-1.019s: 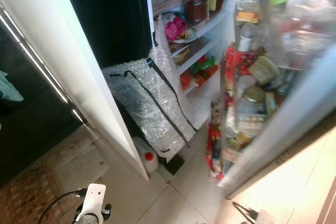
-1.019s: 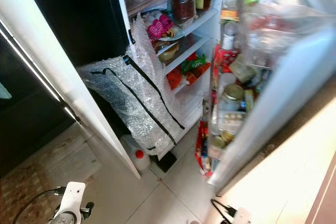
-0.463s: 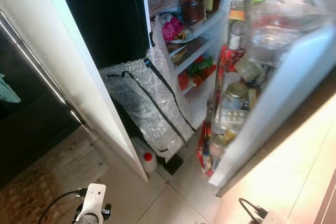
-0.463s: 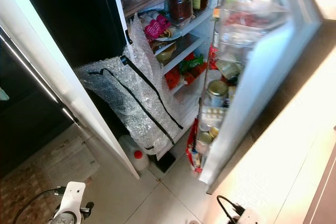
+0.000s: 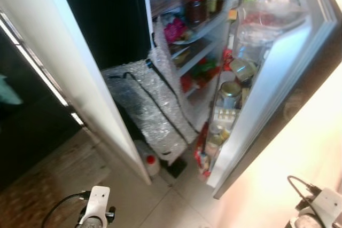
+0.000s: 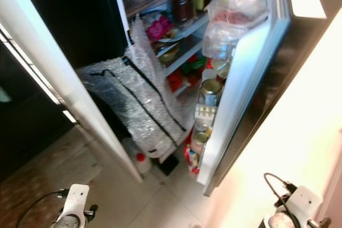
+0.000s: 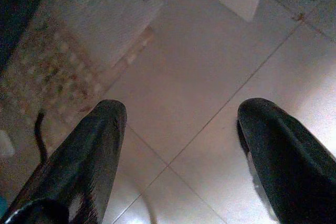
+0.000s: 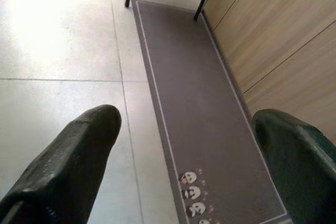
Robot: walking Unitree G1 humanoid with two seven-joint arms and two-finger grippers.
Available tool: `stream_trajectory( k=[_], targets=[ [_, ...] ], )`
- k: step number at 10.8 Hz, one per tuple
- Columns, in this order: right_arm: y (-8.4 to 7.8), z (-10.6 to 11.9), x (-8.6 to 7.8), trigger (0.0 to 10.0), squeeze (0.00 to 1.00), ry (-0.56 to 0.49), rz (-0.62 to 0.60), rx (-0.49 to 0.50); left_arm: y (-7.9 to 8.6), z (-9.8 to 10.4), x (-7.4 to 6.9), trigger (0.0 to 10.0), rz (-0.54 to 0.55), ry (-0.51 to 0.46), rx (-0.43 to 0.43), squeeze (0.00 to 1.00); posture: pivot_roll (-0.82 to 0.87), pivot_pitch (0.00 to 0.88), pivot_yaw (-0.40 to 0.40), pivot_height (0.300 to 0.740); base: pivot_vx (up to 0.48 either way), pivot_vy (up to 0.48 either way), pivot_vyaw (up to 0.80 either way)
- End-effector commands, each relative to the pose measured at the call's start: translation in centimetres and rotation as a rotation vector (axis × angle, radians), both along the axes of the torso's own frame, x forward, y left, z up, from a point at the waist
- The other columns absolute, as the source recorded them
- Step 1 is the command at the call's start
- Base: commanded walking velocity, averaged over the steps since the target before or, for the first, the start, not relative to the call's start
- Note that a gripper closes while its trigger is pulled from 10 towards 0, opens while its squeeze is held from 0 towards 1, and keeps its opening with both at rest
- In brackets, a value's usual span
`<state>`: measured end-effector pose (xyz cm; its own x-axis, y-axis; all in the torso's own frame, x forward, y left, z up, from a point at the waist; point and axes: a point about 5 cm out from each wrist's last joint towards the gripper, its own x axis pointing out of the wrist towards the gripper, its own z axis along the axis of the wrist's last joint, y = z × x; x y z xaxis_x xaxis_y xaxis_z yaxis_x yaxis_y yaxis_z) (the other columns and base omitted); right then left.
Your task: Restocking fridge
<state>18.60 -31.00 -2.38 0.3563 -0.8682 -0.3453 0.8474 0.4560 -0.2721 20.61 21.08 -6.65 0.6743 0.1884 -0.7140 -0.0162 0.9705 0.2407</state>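
The fridge stands open in the eye views. Its shelves (image 5: 206, 22) hold red-lidded jars (image 5: 199, 9), a pink packet and green and red packs. The right door (image 5: 278, 78) is swung partly inward, its racks packed with jars (image 5: 230, 93) and clear bags (image 5: 262, 14). A bubble-wrap bag (image 5: 149, 105) with black straps leans against the lower shelves. My left arm (image 5: 96, 206) hangs at bottom left, my right arm (image 5: 320, 209) at bottom right. The left gripper (image 7: 181, 111) is open over pale floor tiles. The right gripper (image 8: 186, 121) is open above a grey runner, holding nothing.
A white jug with a red cap (image 5: 149, 163) stands on the floor under the bubble-wrap bag. A tall white door panel (image 5: 80, 68) stands open on the left. A patterned mat (image 7: 63, 66) lies by my left side; a grey runner (image 8: 199, 129) borders wooden cabinets (image 8: 283, 35).
The right fridge door has swung inward toward the shelves. My right arm has come into view at the bottom right. The left arm has stayed put.
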Motion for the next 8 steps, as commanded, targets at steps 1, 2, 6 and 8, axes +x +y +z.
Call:
stream_trajectory(
  k=[1,2,6,8],
  targets=[
    [-0.9,0.7,0.1,10.0,0.0,-0.009,-0.016,-0.037,0.4,-0.4,-0.8,10.0,-0.011,0.035,0.023,0.0,-0.04,0.125,0.069,0.74,0.0,0.0,0.0],
    [-1.2,1.4,0.9,10.0,0.0,-0.026,0.021,-0.078,0.4,-0.4,-0.8,10.0,-0.012,0.036,0.024,0.0,-0.05,0.127,0.07,0.74,0.0,0.0,0.0],
    [0.6,6.0,7.3,10.0,0.0,-0.265,0.388,-0.144,0.5,-0.4,-0.9,10.0,-0.012,0.037,0.027,0.0,-0.05,0.133,0.071,0.74,0.0,0.0,0.0],
    [0.7,7.1,8.2,10.0,0.0,-0.328,0.368,-0.154,0.3,-0.4,-0.9,10.0,-0.016,0.035,0.024,0.0,-0.05,0.133,0.07,0.74,0.0,0.0,0.0]
  ],
)
